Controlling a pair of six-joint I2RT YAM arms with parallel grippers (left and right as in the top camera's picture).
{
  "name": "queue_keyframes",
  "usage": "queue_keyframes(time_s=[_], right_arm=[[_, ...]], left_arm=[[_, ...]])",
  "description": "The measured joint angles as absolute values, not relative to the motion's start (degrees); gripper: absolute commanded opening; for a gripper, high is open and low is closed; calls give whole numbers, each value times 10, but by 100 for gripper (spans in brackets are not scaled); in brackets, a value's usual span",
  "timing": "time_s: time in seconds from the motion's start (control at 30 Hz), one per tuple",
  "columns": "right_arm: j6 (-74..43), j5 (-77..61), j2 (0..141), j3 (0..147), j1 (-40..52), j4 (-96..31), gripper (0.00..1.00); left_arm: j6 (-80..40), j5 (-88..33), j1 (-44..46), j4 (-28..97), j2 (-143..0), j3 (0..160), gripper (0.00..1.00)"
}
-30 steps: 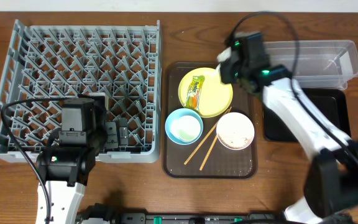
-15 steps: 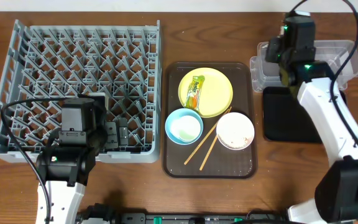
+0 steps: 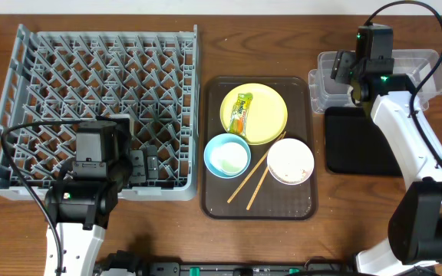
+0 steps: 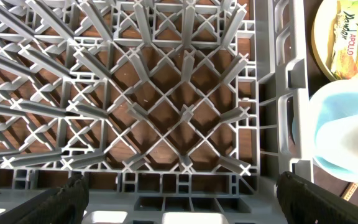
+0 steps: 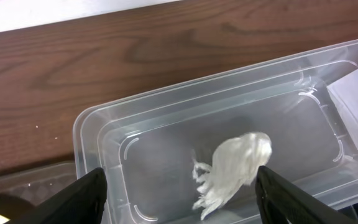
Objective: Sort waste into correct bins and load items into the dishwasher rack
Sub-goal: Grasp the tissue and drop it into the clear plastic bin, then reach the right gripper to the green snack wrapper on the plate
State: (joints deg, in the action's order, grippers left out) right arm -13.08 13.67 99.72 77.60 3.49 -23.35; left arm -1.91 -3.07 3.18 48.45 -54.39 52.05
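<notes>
My right gripper [image 5: 182, 190] hangs open over the left end of the clear tub [image 5: 166, 93], one of the bins. A crumpled white piece [image 5: 232, 168] of waste is in the tub between the fingers, touching neither. In the overhead view the right gripper [image 3: 344, 70] is above the tub [image 3: 428, 65], and the black tray [image 3: 359, 142] lies in front of it. The yellow plate [image 3: 265, 119] carries the snack wrapper [image 3: 241, 111]. Near it are the light blue bowl [image 3: 227, 156], white-pink bowl [image 3: 290, 162] and chopsticks [image 3: 253, 180]. My left gripper [image 4: 179, 199] is open and empty over the near right edge of the dishwasher rack [image 4: 166, 93].
The dishes stand on a dark brown serving tray [image 3: 258, 207] between the dishwasher rack [image 3: 98, 92] and the bins. In the left wrist view the blue bowl [image 4: 347, 137] and the wrapper [image 4: 350, 46] show just past the rack's right wall.
My right arm swung from the yellow plate's far edge to the clear tub. Its jaws went from shut to open, and the white piece now is in the tub. The left arm stayed still.
</notes>
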Motion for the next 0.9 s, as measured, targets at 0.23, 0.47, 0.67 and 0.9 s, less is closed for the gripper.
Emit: queue_keyframes(time_s=[0.23, 0.47, 0.67, 0.9], right_arm=[[-131, -20, 997, 776, 43, -238, 69], [-132, -118, 997, 776, 128, -263, 73], [-136, -80, 1009, 776, 225, -267, 75], [-192, -15, 1086, 776, 301, -249, 71]], left_arm=[[-19, -31, 32, 484, -544, 521, 98], [-19, -31, 32, 484, -544, 521, 98], [-19, -31, 32, 485, -544, 521, 98], [-19, -31, 32, 484, -544, 521, 98]])
